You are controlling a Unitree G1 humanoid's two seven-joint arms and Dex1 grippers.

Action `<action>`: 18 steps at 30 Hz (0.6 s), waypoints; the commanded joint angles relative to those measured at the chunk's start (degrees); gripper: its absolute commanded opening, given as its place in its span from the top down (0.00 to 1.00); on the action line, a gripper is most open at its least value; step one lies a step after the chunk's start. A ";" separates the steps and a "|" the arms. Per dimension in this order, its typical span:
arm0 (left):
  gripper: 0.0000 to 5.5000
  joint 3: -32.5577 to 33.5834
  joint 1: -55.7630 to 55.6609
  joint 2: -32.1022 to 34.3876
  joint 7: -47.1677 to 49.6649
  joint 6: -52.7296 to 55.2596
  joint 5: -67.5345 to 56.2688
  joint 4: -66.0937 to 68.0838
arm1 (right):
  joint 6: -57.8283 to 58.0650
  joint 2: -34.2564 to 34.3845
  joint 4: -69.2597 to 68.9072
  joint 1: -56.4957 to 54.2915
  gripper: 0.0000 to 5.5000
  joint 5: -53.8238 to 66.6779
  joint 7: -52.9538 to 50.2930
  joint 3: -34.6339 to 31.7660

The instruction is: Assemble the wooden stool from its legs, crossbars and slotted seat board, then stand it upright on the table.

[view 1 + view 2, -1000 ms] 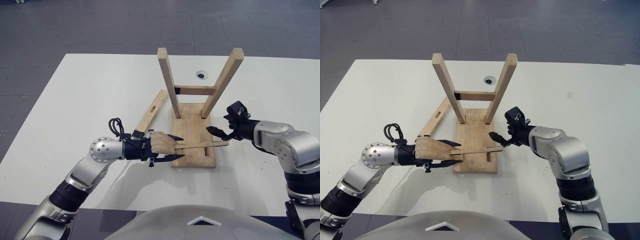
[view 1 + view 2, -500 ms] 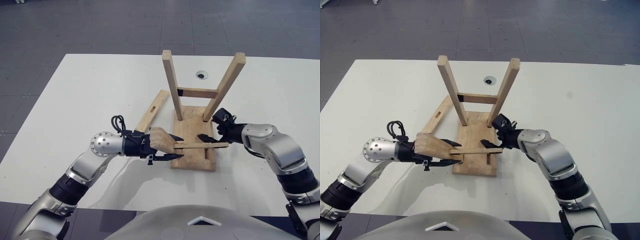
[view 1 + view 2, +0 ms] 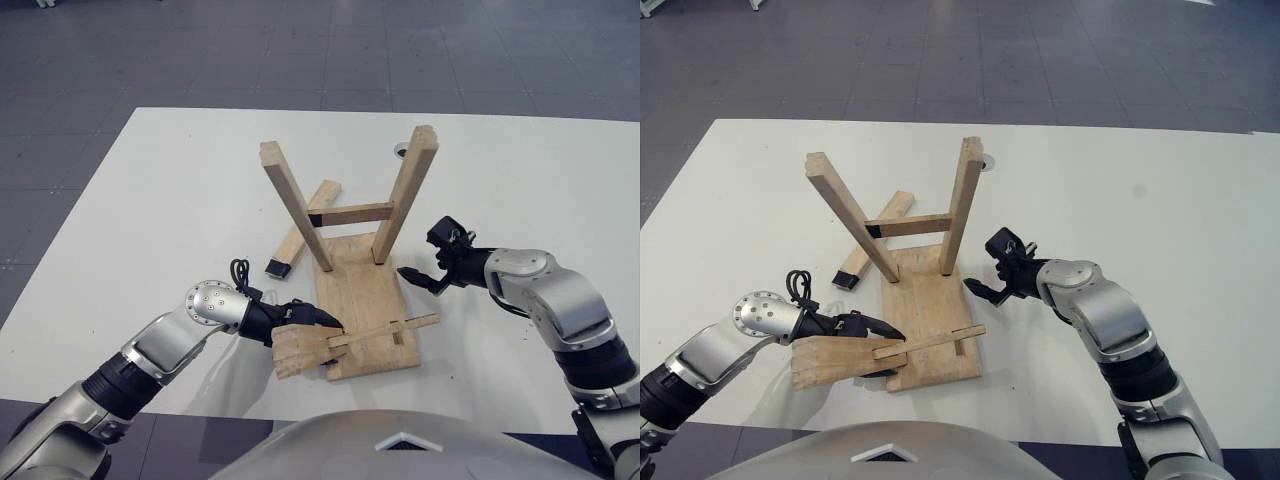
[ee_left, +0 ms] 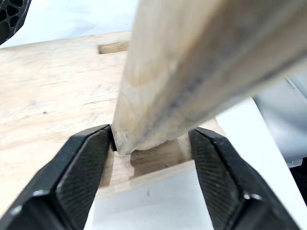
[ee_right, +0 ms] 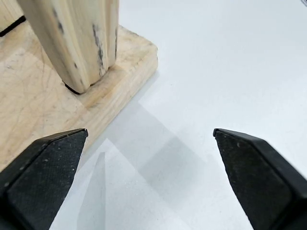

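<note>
The slotted seat board [image 3: 356, 278] lies flat on the white table, turned at an angle. Two legs [image 3: 294, 205] [image 3: 405, 193] stand in it, joined by a crossbar [image 3: 350, 213]. My left gripper [image 3: 316, 330] is shut on a third leg [image 3: 298, 352] lying at the board's near left corner. A thin crossbar [image 3: 388, 332] runs from that leg over the board's near end. In the left wrist view the fingers [image 4: 86, 160] clamp the leg [image 4: 192, 62]. My right gripper [image 3: 416, 277] stands open just right of the board; the right wrist view shows a leg's foot [image 5: 76, 43].
A fourth leg [image 3: 306, 226] with a slot lies loose on the table behind the board's left side. A round cable hole [image 3: 399, 150] sits at the back, partly hidden by a leg. The held leg is close to the table's front edge.
The board with its two standing legs has swung and slid to the left. My left gripper has dropped nearer the front edge with its leg. My right gripper has barely moved.
</note>
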 commanded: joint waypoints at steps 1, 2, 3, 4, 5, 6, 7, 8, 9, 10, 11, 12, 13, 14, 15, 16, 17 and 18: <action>0.36 -0.16 1.55 1.21 -0.32 5.90 4.97 3.12 | 0.80 0.27 -0.36 0.47 0.12 -0.89 -0.54 -0.28; 0.34 0.50 1.33 0.87 -0.17 6.20 4.69 3.16 | 0.95 0.40 -0.58 0.69 0.12 -0.91 -0.68 -0.40; 0.32 0.95 1.23 0.67 -0.12 6.33 4.65 3.18 | 1.04 0.51 -0.70 0.82 0.12 -0.90 -0.78 -0.47; 0.30 1.31 1.11 0.52 -0.16 6.31 4.86 3.36 | 1.16 0.58 -0.94 1.07 0.12 -0.84 -0.93 -0.54; 0.27 1.57 0.99 0.42 -0.20 6.13 5.22 3.63 | 1.25 0.62 -1.14 1.26 0.12 -0.77 -1.05 -0.58; 0.26 1.91 0.97 0.39 -0.14 5.79 5.67 4.14 | 1.41 0.61 -1.46 1.44 0.12 -0.65 -1.10 -0.62; 0.23 2.28 0.91 0.32 0.05 5.29 6.13 4.89 | 1.61 0.61 -1.78 1.56 0.12 -0.51 -1.13 -0.70; 0.21 2.67 0.83 0.16 0.46 4.74 6.59 5.76 | 1.90 0.63 -2.16 1.65 0.12 -0.34 -1.17 -0.82; 0.18 3.10 0.23 -0.38 1.41 3.63 7.77 7.45 | 2.38 0.70 -2.72 1.75 0.12 -0.09 -1.24 -1.16; 0.16 3.49 -0.54 -1.03 2.43 2.56 9.01 9.10 | 2.85 0.79 -3.24 1.83 0.12 0.13 -1.33 -1.53; 0.14 4.09 -1.48 -1.98 3.45 2.07 9.72 10.85 | 3.41 0.93 -3.82 1.97 0.12 0.38 -1.48 -1.99; 0.14 4.69 -2.52 -2.83 4.27 1.76 10.49 12.40 | 4.03 1.07 -4.47 2.16 0.12 0.61 -1.66 -2.49; 0.14 5.29 -3.24 -3.53 4.80 1.71 10.81 13.51 | 4.66 1.21 -5.13 2.42 0.12 0.80 -1.84 -2.94; 0.14 5.89 -3.86 -4.13 5.40 1.40 11.06 14.74 | 5.46 1.29 -6.12 2.91 0.12 1.12 -2.06 -3.45; 0.14 6.24 -4.22 -4.49 5.73 1.08 11.25 15.56 | 6.05 1.37 -6.80 3.24 0.12 1.31 -2.18 -3.79; 0.14 6.50 -4.29 -4.64 5.78 0.78 11.38 16.05 | 6.72 1.31 -7.69 3.79 0.12 1.54 -2.24 -4.00; 0.14 6.72 -4.19 -4.65 5.88 0.76 11.48 16.10 | 7.13 0.97 -8.44 4.49 0.12 1.76 -2.15 -4.22; 0.14 7.02 -3.97 -4.72 6.16 0.80 11.53 16.08 | 7.41 0.60 -8.99 5.21 0.12 1.85 -2.07 -4.47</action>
